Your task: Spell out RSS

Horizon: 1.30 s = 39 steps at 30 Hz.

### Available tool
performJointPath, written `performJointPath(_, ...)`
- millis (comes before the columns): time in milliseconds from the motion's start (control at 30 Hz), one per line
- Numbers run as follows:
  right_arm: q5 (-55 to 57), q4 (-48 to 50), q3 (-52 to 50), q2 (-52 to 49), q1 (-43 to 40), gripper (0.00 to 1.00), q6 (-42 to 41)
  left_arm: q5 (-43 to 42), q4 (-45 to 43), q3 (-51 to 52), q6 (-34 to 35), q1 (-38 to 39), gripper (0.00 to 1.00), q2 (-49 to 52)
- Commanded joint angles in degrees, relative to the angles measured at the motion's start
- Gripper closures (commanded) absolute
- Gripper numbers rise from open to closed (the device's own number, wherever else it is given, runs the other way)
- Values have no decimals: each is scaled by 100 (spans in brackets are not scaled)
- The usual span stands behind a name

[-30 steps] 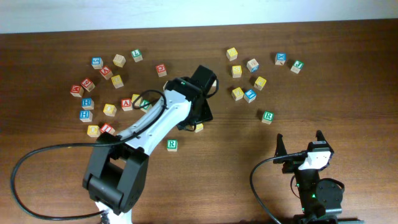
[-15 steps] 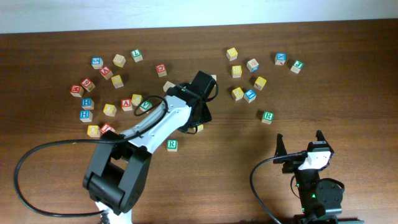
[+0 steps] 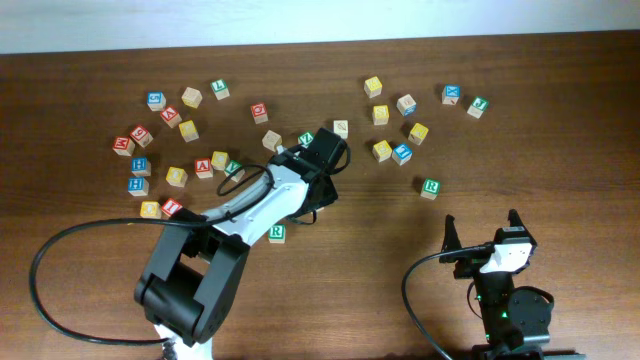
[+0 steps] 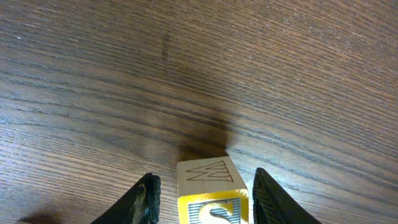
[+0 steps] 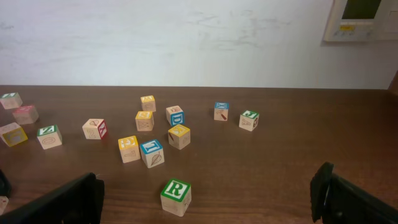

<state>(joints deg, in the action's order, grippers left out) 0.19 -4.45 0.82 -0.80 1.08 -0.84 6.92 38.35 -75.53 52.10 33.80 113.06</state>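
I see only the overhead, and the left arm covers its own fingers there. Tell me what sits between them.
Observer: A yellow-faced block stands between the left fingers. The frame's edge cuts its letter, and what shows looks like the top of an S.
Operator: Report the grip.
Observer: Not closed. In the left wrist view there is a clear gap between the block and the finger on the picture's left. The other finger is close to it, but I cannot tell whether they touch.

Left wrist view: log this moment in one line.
left pincer: astride yellow cube, not yet closed | right pincer: open, empty
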Motion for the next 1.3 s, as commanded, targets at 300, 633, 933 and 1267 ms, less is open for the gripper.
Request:
performJointPath(300, 46, -9, -50, 44, -39, 2, 20, 85, 24, 55, -203, 131, 60, 61)
performJointPath(633, 46, -9, -50, 44, -39, 2, 20, 415, 24, 55, -203, 269, 58, 61)
performJointPath(933, 48, -9, -50, 44, -39, 2, 20, 538, 24, 66, -201, 269, 55, 63)
performJointPath(1267, 46, -9, -50, 44, -39, 2, 20, 533, -22, 81, -201, 267, 54, 247)
